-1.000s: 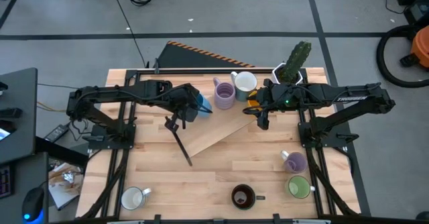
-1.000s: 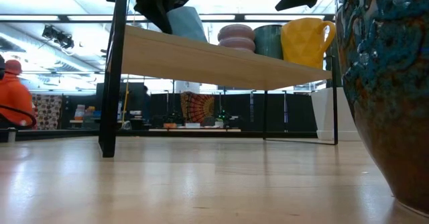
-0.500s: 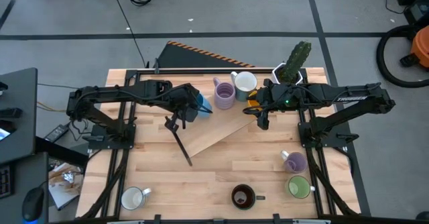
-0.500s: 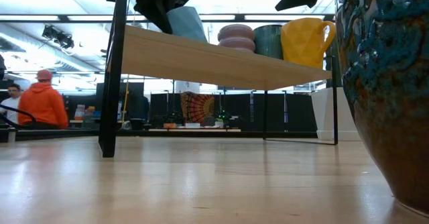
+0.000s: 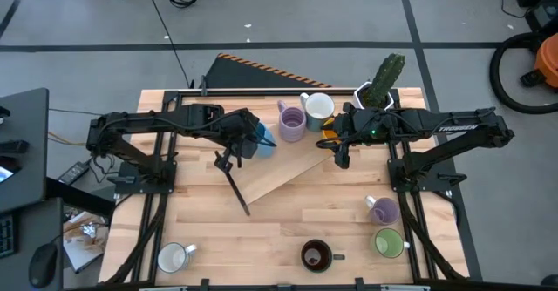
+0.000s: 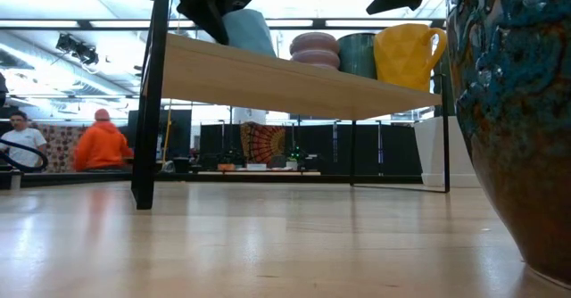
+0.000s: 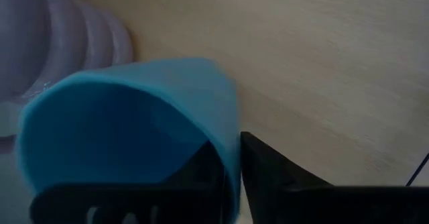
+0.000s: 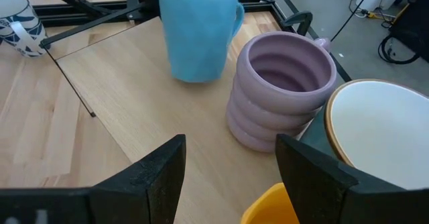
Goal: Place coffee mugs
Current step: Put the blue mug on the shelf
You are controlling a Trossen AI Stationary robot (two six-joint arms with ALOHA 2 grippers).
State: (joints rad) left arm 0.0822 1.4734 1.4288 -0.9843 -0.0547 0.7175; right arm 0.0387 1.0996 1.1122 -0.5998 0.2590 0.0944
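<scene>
You see the left hand (image 5: 253,140) gripping the rim of the blue mug (image 8: 198,33), which is held tilted at the raised shelf (image 5: 279,173) near the surface's far edge, beside a lavender mug (image 8: 281,90). The right hand (image 8: 228,177) waits partly open, empty. Four mugs remain along the near edge.

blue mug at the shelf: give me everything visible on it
The glossy light-blue ceramic mug is held tilted at the raised light-wood shelf board, at the end of the mug row, close beside the ribbed lavender mug. It tapers toward its base; one loop handle shows. The left gripper straddles its rim, one finger inside, one outside.
</scene>
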